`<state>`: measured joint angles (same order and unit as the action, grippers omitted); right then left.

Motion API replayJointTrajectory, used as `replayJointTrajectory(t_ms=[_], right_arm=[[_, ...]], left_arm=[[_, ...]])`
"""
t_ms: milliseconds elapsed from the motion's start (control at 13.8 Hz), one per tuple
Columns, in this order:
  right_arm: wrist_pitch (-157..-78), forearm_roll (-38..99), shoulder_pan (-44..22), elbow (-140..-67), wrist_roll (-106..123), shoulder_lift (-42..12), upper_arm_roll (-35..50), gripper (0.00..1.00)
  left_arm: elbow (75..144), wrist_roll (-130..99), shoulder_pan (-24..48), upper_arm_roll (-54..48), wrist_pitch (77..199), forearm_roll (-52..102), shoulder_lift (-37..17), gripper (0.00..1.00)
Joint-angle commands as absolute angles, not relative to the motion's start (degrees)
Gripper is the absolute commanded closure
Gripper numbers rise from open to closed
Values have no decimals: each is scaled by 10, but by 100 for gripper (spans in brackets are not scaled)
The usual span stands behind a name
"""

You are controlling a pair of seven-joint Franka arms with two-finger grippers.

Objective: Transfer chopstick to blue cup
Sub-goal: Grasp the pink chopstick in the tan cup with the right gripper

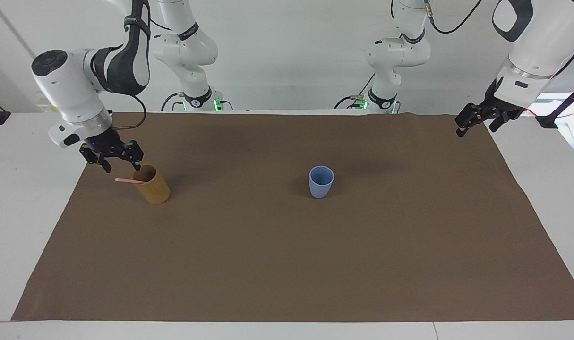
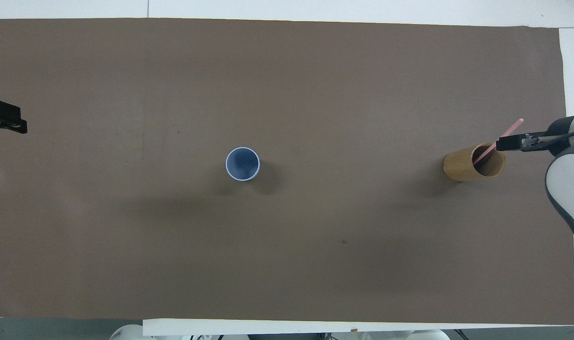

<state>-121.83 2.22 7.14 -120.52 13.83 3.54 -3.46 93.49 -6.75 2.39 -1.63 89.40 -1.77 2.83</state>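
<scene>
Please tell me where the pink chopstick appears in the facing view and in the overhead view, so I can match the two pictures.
Facing view: the chopstick is at the picture's left, sticking out of the tan cup below the right gripper.
Overhead view: the chopstick is at the picture's right edge, leaning out of the tan cup.
Shared landmark: the blue cup near the middle of the brown mat in both.

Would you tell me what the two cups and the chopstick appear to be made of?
Blue cup: probably matte plastic or silicone, uniform, no glare. Tan cup: likely bamboo or wood, warm uneven tone. Chopstick: pale pink, smooth, perhaps plastic; too thin to tell.
</scene>
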Motion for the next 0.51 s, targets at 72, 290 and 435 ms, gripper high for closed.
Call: replayJointTrajectory(t_ms=[72, 290, 435], right_arm=[[-1249, 42, 77, -1209, 165, 24, -31, 26], [-1252, 76, 78, -1198, 167, 12, -31, 38], [-1252, 76, 76, -1195, 170, 11, -32, 43]], left_arm=[[931, -67, 22, -18, 883, -21, 29, 0], [931, -67, 22, -18, 883, -21, 28, 0], [931, -67, 22, -18, 883, -21, 28, 0]])
